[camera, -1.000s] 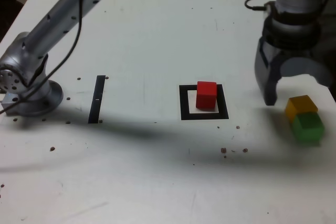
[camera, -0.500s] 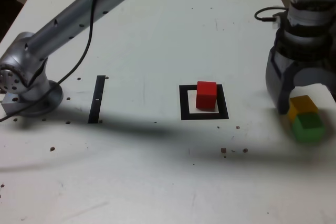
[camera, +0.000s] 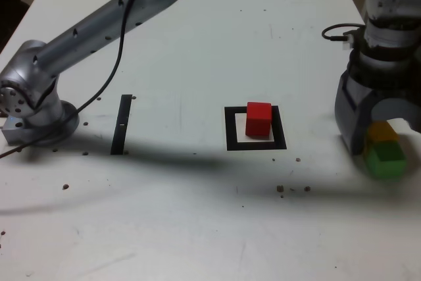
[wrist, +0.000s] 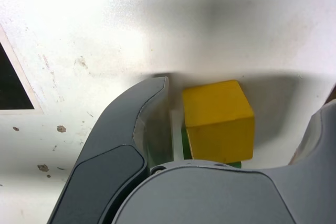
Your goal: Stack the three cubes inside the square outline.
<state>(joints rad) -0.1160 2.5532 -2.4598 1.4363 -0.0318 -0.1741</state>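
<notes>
In the exterior view, you had a pale desk (camera: 197, 228) spreading across nearly the whole view — its white top dotted with small brown and dark marks. Beyond its far edge and corners, your background was dark, too dim to make out. Light fell unevenly — soft, blurred shadows lay over the surface, and the wrist view showed you a bright glare.

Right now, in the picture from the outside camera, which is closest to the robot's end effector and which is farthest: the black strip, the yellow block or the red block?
1. Yellow block: right by the end effector's fingers.
2. Red block: inside the black square outline.
3. Black strip: farthest, toward the exterior view's left.
</notes>
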